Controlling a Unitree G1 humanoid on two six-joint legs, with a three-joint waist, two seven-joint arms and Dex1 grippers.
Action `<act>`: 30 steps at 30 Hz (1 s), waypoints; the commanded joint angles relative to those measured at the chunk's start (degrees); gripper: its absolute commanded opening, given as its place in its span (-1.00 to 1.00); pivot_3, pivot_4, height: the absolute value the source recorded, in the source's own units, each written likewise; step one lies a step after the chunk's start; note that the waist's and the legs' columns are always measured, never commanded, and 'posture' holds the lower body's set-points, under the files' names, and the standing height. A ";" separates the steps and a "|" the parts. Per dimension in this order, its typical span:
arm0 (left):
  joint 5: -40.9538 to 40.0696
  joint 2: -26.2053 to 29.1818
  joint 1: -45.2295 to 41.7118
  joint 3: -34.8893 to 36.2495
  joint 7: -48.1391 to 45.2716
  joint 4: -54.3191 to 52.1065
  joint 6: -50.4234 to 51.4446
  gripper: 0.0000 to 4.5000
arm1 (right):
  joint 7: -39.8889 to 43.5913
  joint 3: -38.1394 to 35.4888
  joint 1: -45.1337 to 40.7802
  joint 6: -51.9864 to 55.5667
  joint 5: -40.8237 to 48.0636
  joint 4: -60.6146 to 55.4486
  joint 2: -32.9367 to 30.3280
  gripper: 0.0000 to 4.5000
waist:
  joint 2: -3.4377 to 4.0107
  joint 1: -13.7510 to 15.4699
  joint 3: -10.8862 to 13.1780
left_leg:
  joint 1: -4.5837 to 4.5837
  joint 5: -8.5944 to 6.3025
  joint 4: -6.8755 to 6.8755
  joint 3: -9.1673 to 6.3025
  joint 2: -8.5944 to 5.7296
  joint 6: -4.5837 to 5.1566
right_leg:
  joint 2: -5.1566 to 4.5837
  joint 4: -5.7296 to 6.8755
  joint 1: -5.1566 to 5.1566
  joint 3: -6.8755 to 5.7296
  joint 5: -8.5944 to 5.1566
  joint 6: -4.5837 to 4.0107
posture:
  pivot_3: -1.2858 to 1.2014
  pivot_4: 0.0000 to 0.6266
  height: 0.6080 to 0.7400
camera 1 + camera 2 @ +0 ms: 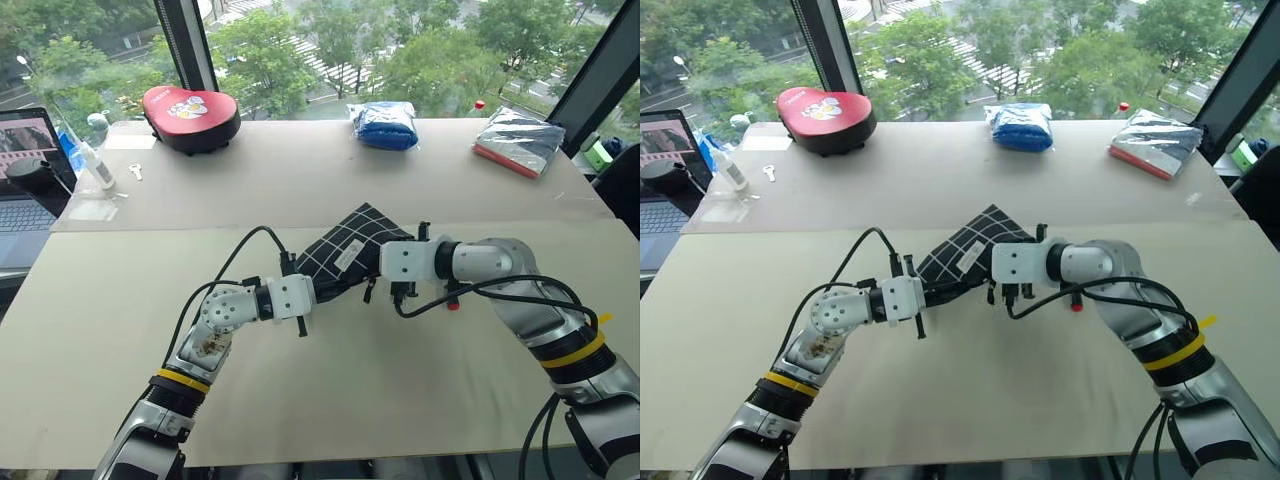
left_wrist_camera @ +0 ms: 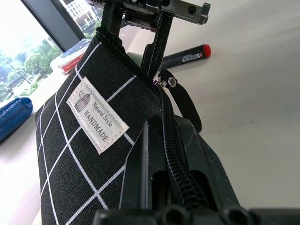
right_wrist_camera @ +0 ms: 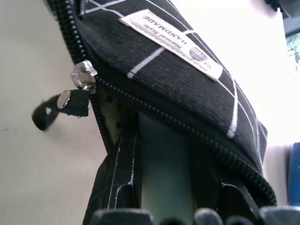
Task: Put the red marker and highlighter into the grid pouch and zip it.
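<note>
While left end effector (image 1: 318, 288) pinches grid pouch (image 1: 345, 250), right end effector (image 1: 372, 277) partly closed, beige table (image 1: 330, 400), tree-lined windows (image 1: 420, 50)

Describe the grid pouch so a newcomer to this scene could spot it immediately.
Look to the middle of the pale table, where the two grippers meet. The grid pouch is held up between them: black fabric with white grid lines and a small white label, unlike the blue bundle by the window.
</note>
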 commanded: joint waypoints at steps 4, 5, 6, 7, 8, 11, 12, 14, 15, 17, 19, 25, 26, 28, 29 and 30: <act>-0.52 -0.36 -0.61 -0.14 0.15 -1.96 -1.59 -1.00 | 0.22 -1.71 2.97 -10.88 0.53 -0.96 -0.25 -0.54 | 0.00 -0.02 0.00 | 0.00 0.00 -0.01 0.00 0.01 0.01 | 0.01 0.00 0.00 0.00 0.00 0.00 | 0.03 -0.52 1.00; -0.55 -0.39 -0.64 -0.15 0.11 -1.90 -1.61 -1.00 | 0.03 -1.88 3.32 -11.45 0.33 -0.67 -0.16 -0.54 | 0.00 -0.02 0.00 | 0.01 -0.01 0.00 0.00 0.01 0.01 | 0.01 0.00 0.02 0.01 0.00 0.00 | 0.03 -0.52 1.00; -0.58 -0.41 -0.67 -0.16 0.08 -1.86 -1.63 -1.00 | -0.08 -2.10 3.61 -11.63 0.29 -0.45 0.02 -0.54 | 0.00 -0.02 0.00 | 0.01 0.00 0.00 0.01 0.01 0.01 | 0.01 0.00 0.01 0.01 0.00 0.00 | 0.03 -0.52 1.00; -0.60 -0.45 -0.70 -0.19 0.05 -1.83 -1.62 -1.00 | -0.24 -2.36 3.85 -12.10 0.48 -0.24 0.23 -0.54 | 0.00 -0.02 0.00 | 0.01 0.00 0.01 0.01 0.01 0.01 | 0.01 0.00 0.01 0.02 0.00 0.00 | 0.03 -0.52 1.00; -0.62 -0.48 -0.73 -0.22 0.00 -1.82 -1.63 -1.00 | -0.80 -2.62 3.98 -12.71 0.41 -0.02 0.53 -0.54 | 0.00 -0.01 0.00 | 0.01 0.00 0.01 0.02 0.00 0.01 | 0.01 -0.01 0.01 0.02 0.00 0.00 | 0.03 -0.52 1.00; -0.71 -0.55 -0.78 -0.28 -0.15 -1.84 -1.60 -1.00 | 0.38 -3.00 4.46 -13.16 1.74 0.03 0.39 -0.54 | 0.00 -0.01 0.00 | 0.02 0.00 0.01 0.02 0.01 0.01 | 0.01 0.00 0.01 0.01 0.00 0.00 | 0.03 -0.52 1.00; -0.74 -0.55 -0.78 -0.28 -0.20 -1.83 -1.61 -1.00 | 1.33 -3.12 4.66 -12.91 2.58 -0.11 0.16 -0.54 | 0.00 -0.01 0.00 | 0.02 -0.01 0.01 0.02 0.02 0.01 | 0.01 0.00 0.01 0.02 0.00 0.00 | 0.03 -0.52 1.00; -0.80 -0.50 -0.77 -0.25 -0.32 -1.73 -1.69 -1.00 | 0.98 -4.25 4.44 -12.25 3.12 -0.02 0.42 -0.09 | 0.00 0.00 0.00 | 0.02 -0.01 0.01 0.02 0.01 0.01 | 0.01 0.00 0.02 0.02 0.00 0.00 | 0.03 -0.52 1.00; -0.82 -0.49 -0.77 -0.26 -0.37 -1.73 -1.67 -1.00 | 0.78 -5.10 4.02 -11.08 2.93 0.40 0.22 -0.05 | 0.00 0.00 0.00 | 0.02 -0.01 0.01 0.02 0.01 0.02 | 0.01 0.00 0.03 0.02 0.00 0.00 | 0.03 -0.52 1.00; -0.76 -0.47 -0.74 -0.32 -0.43 -1.76 -1.67 -1.00 | 1.24 -6.73 3.66 -9.33 3.83 1.05 -0.52 0.25 | 0.00 0.01 0.00 | 0.02 -0.01 0.01 0.02 0.01 0.02 | 0.01 0.00 0.02 0.02 0.00 0.00 | 0.03 -0.52 1.00; -0.68 -0.45 -0.67 -0.44 -0.45 -1.83 -1.61 -1.00 | 3.23 -9.07 4.28 -8.22 7.27 0.70 -1.76 0.25 | 0.00 0.05 0.00 | 0.02 -0.01 0.01 0.01 0.02 0.02 | 0.01 0.00 0.03 0.02 0.00 0.00 | 0.03 -0.52 1.00; -0.33 -0.32 -0.50 -0.69 -0.28 -2.08 -1.38 -1.00 | 12.74 -20.67 6.24 16.20 28.88 -6.45 -6.79 0.25 | 0.00 0.18 0.00 | 0.00 -0.10 0.01 0.00 0.05 0.17 | 0.01 -0.01 0.05 0.02 0.00 -0.01 | 0.03 -0.52 1.00; -0.32 -0.31 -0.49 -0.71 -0.28 -2.07 -1.37 -1.00 | 15.54 -23.38 7.66 21.74 34.37 -8.23 -8.92 0.25 | 0.00 0.18 0.00 | 0.01 -0.19 0.01 0.00 0.06 0.33 | 0.01 -0.01 0.05 0.03 0.00 -0.01 | 0.03 -0.52 1.00; -0.28 -0.23 -0.42 -0.76 -0.27 -2.10 -1.39 -1.00 | 20.12 -28.00 10.91 28.45 42.08 -10.84 -12.74 0.25 | 0.00 0.36 0.00 | 0.00 -0.26 -0.01 -0.03 0.09 0.45 | 0.01 -0.02 0.04 0.03 0.00 -0.01 | 0.03 -0.52 1.00; -0.28 -0.18 -0.42 -0.79 -0.26 -2.06 -1.39 -1.00 | 20.65 -29.85 12.50 29.19 43.00 -10.70 -13.94 0.25 | 0.00 0.43 0.00 | 0.00 -0.28 -0.01 -0.10 0.08 0.49 | 0.01 -0.02 0.07 -0.01 0.00 -0.01 | 0.03 -0.52 1.00; -0.28 -0.14 -0.43 -0.82 -0.24 -2.03 -1.38 -1.00 | 20.29 -31.16 13.46 30.11 43.56 -10.33 -14.71 0.25 | 0.00 0.42 0.00 | -0.01 -0.32 0.00 -0.12 0.10 0.54 | 0.01 -0.04 0.08 -0.03 0.00 -0.01 | 0.03 -0.52 1.00</act>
